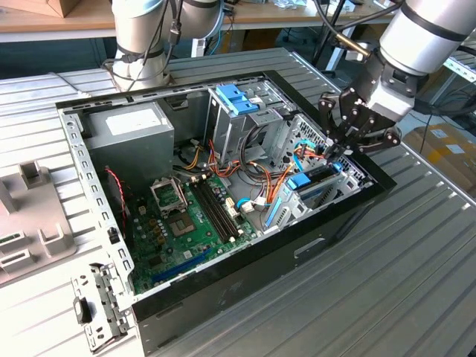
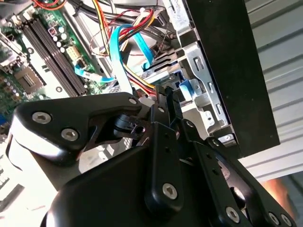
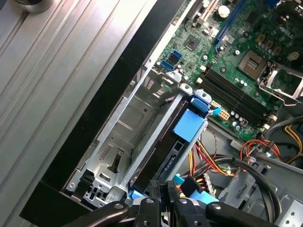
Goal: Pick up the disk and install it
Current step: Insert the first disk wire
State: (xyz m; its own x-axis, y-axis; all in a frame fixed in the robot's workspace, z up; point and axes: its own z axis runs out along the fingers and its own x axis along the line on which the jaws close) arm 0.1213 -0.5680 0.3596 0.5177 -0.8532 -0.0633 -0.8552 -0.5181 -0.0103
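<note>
Exterior view first: you have the gripper [image 1: 336, 146] lowered over the open computer case [image 1: 312, 245], at the drive bay on the exterior view's right, where the disk [image 1: 316, 182] sits on edge among blue and orange cables. Second wrist view: your fingers [image 2: 166, 101] stand drawn together above the bay's metal bracket [image 2: 203, 80]; whether they pinch anything you cannot tell. First wrist view: the disk [image 3: 168, 142] stands in the grey cage [image 3: 123, 127], a blue tab [image 3: 189, 124] atop it, beside the motherboard [image 3: 236, 61].

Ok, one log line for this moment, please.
stage: installing | gripper: over drive bay inside computer case | disk: on edge in bay, blue rails visible | fingers: together at disk's end
</note>
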